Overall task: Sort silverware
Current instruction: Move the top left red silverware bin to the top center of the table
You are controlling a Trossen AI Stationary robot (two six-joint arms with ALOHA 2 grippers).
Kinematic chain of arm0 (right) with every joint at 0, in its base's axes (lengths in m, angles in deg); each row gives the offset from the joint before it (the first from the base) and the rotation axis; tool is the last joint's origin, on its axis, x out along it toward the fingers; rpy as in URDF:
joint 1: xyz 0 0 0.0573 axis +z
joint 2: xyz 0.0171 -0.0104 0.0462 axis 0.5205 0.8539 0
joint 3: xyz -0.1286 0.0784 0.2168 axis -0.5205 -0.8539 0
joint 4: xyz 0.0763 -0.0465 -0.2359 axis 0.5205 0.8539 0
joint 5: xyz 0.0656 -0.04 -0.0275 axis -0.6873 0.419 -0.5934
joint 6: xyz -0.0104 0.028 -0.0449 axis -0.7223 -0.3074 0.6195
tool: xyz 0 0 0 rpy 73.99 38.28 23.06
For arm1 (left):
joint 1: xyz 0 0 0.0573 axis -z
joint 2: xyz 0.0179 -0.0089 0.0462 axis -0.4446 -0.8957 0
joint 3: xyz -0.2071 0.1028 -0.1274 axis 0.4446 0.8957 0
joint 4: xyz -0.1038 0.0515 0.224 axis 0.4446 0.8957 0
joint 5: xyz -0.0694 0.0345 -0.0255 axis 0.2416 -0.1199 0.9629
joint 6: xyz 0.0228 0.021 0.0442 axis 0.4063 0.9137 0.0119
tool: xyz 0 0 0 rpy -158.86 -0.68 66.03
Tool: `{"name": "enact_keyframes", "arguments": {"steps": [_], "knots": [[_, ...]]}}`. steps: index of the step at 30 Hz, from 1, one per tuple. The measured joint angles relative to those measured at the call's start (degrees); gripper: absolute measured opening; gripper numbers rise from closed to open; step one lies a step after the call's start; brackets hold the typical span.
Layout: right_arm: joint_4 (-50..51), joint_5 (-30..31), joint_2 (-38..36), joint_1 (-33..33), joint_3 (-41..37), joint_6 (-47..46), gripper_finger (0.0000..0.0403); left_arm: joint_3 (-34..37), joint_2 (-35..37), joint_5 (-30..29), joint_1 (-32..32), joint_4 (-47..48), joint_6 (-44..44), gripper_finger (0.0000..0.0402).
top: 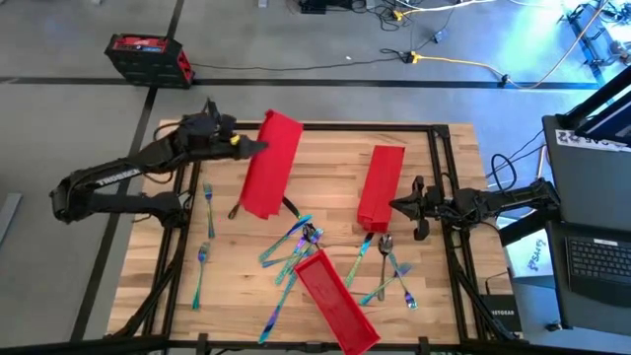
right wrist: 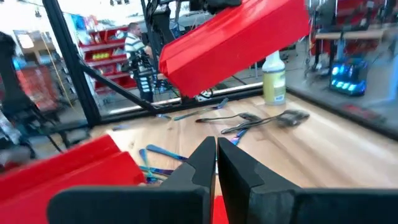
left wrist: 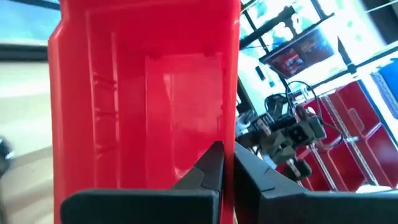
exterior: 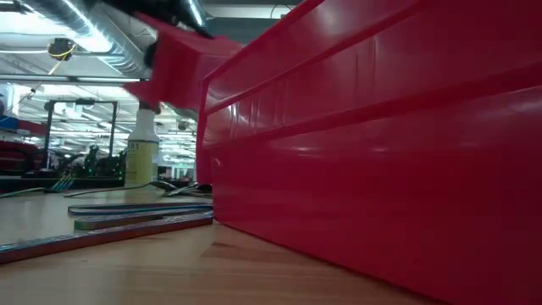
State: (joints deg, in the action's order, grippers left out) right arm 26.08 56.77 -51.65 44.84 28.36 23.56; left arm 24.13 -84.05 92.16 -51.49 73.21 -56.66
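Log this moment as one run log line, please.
left gripper: fingers shut on raised red bin | right gripper: shut, by second bin | silverware: loose on table

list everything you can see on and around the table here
red bins: three, red plastic; one raised and tilted at the left gripper, one by the right gripper, one at the near edge
silverware: a dozen or so, mostly iridescent blue-teal, a few dark spoons; loose across the table's middle and near half
spray bottle: one, yellowish liquid; on the table's far side
table: one, light wood
toolbox: one, red and black; on the floor
laptop: one, dark; right of the table
person: one, in the background
left gripper: shut on the raised bin's edge
right gripper: shut, empty
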Motion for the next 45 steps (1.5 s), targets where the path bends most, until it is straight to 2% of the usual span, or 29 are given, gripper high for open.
{"name": "enact_keyframes", "arguments": {"steps": [5,15,17,22,25,34,42,45], "knots": [[-0.2,3.7,0.0,0.0,3.0,12.6,0.0001,-9.0,-11.3,-3.2,3.2,1.0,-1.5,0.0000],[0.6,2.7,0.0,0.0,10.4,22.7,0.0001,-28.2,-32.9,-10.3,4.5,13.9,-3.0,0.0000],[0.3,5.7,0.4,0.0,12.0,28.3,0.0001,-30.7,-36.2,-11.9,4.5,14.5,-3.4,0.0000],[3.2,18.2,4.3,0.0,16.1,37.2,0.0001,-35.9,-43.4,-14.4,4.5,15.4,-6.8,0.0000],[3.9,23.4,7.5,0.0,18.3,38.5,0.0001,-36.6,-46.4,-17.2,4.5,15.2,-9.5,0.0000],[5.1,28.3,14.4,0.0,24.6,37.8,0.0001,-37.1,-51.7,-18.7,3.9,15.0,-11.8,0.0000],[17.8,28.9,20.1,0.0,32.2,32.3,0.0001,-37.3,-52.3,-18.9,2.8,15.8,-12.1,0.0000],[19.1,28.9,22.0,0.0,33.0,32.3,0.0001,-38.9,-52.3,-17.9,2.2,18.1,-11.5,0.0000]]}}
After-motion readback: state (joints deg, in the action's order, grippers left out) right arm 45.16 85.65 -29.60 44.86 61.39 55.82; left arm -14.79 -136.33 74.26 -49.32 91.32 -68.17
